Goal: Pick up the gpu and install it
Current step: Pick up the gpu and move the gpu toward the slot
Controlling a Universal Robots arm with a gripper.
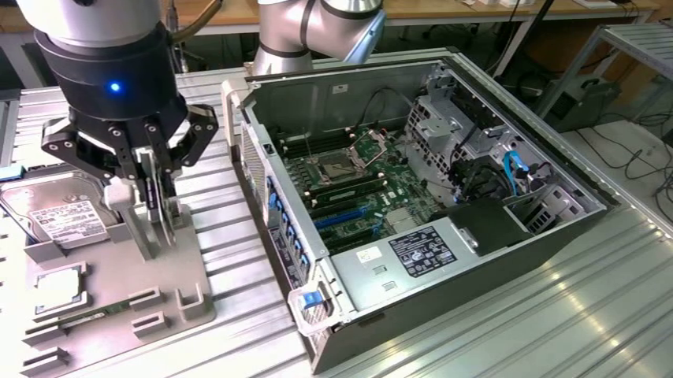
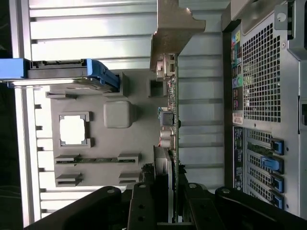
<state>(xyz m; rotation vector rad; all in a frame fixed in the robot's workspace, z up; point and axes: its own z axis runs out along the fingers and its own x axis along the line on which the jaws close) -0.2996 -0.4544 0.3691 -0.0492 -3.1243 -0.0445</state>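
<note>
- far left of the exterior view: silver hard drive (image 1: 55, 211) w/ white label, sitting in the grey parts tray (image 1: 195, 276)
- same tray, nearer the camera: a square cpu (image 1: 58, 287) in its pocket, and a thin memory stick (image 1: 100, 313) in a slot just beside it
- next over, the gripper (image 1: 150, 222) hangs straight down over the tray's right side, blue light lit on its body
- claw is clamped on the gpu (image 2: 173, 143). The card stands on edge btwn the two fingers, w/ its pale metal bracket (image 2: 172, 28) at the end away from the claw
- gpu is at the tray, well apart from the pc. Can't tell if its lower edge is touching the tray holder or just clear of it
- right of that: open pc case (image 1: 526, 260) lying on its side on the ribbed aluminium table (image 1: 589, 315), motherboard (image 1: 358, 185) facing up
- blue slot latches (image 1: 282, 228) run along the case's back edge, which faces the tray
</note>
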